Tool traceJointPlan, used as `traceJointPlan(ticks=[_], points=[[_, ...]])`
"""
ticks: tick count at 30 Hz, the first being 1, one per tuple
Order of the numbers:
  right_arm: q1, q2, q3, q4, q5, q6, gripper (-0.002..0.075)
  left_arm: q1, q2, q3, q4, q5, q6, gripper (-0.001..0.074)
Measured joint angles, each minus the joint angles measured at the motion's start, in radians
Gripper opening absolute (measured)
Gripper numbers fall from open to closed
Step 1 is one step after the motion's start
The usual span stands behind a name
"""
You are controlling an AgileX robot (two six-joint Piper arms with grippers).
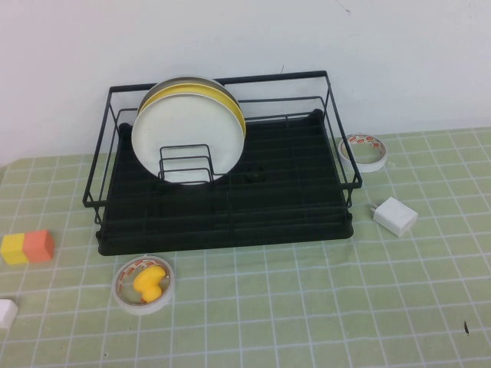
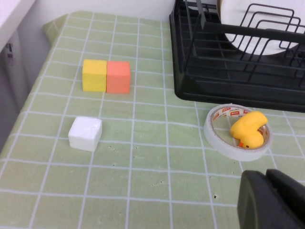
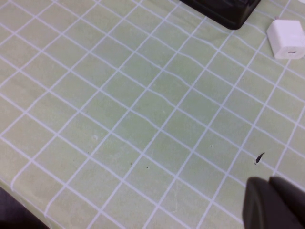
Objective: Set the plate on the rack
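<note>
The white plate (image 1: 182, 139) stands upright in the black wire rack (image 1: 230, 218), leaning in the wire dividers at the rack's left back, with the yellow plate (image 1: 222, 98) right behind it. Its lower edge also shows in the left wrist view (image 2: 257, 44). Neither arm shows in the high view. My left gripper (image 2: 268, 177) is shut and empty, high over the mat in front of the rack's left corner. My right gripper (image 3: 269, 184) is shut and empty, over bare mat in front of the rack's right side.
A tape roll (image 1: 123, 295) holding a yellow duck (image 1: 148, 282) lies in front of the rack. Yellow and orange blocks (image 1: 27, 247) and a white cube (image 1: 6, 313) sit at the left. A second tape roll (image 1: 364, 150) and a white charger (image 1: 395, 216) lie at the right.
</note>
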Motion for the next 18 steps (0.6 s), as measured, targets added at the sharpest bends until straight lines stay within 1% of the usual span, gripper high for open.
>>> traceJointPlan(ticks=[6,14,18], points=[[0.000,0.000,0.000,0.000,0.000,0.000,-0.0002,0.000,-0.019,0.129,-0.034,-0.184,-0.002,-0.0001],[0.000,0.000,0.000,0.007,0.008,0.000,-0.0002,0.000,-0.026,0.131,-0.041,-0.166,0.002,-0.0001],[0.000,0.000,0.000,0.007,0.016,0.000,-0.0002,0.000,-0.026,0.131,-0.041,-0.166,0.066,-0.0001]])
